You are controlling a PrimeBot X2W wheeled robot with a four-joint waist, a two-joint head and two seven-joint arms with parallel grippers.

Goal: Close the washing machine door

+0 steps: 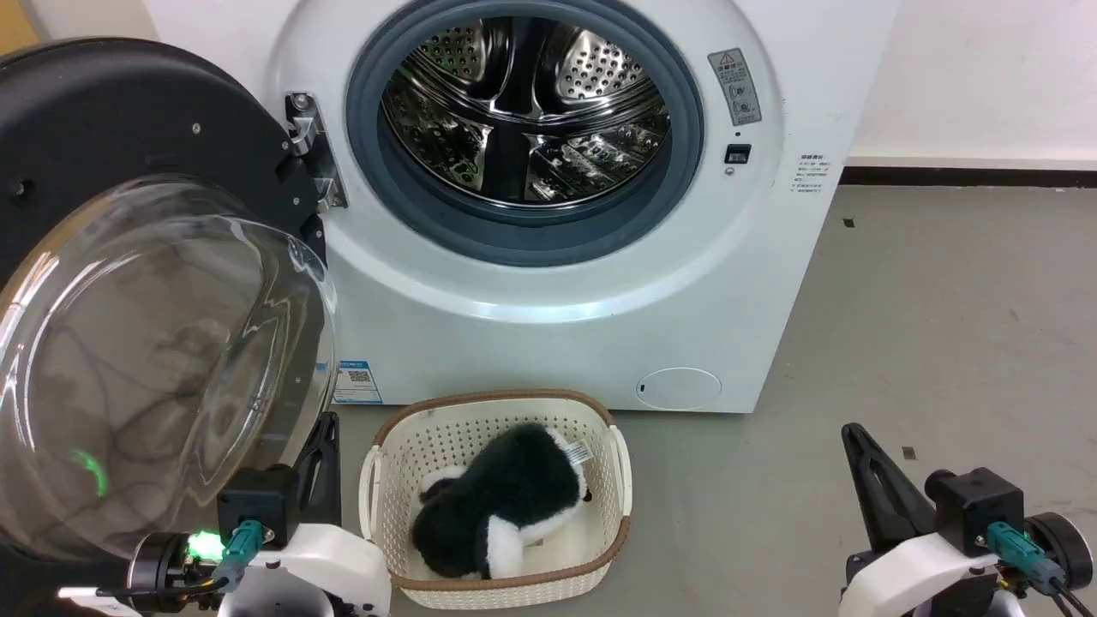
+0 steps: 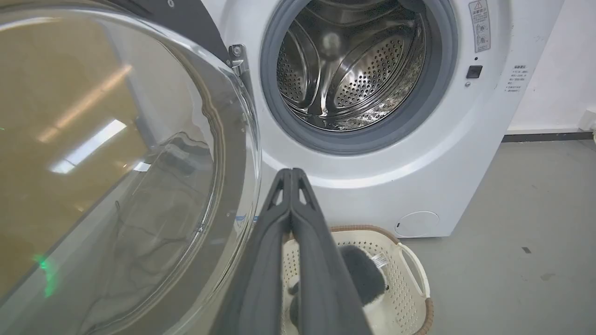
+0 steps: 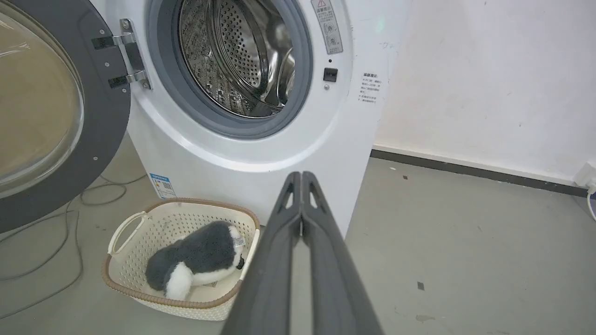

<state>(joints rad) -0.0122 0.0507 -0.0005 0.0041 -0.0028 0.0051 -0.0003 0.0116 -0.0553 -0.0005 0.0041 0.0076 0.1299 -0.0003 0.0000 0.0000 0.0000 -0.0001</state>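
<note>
Head view | washing machine door (image 1: 154, 326) open: likely heavy, rigid, glass slick | push black rim (image 1: 103, 111) | left pincer (image 2: 291, 173), right pincer (image 3: 301, 175) together, empty

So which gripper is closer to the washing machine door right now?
Left. The left gripper sits right beside the glass window of the washing machine door, at its lower edge. The right gripper is far off to the other side, beyond the basket.
</note>
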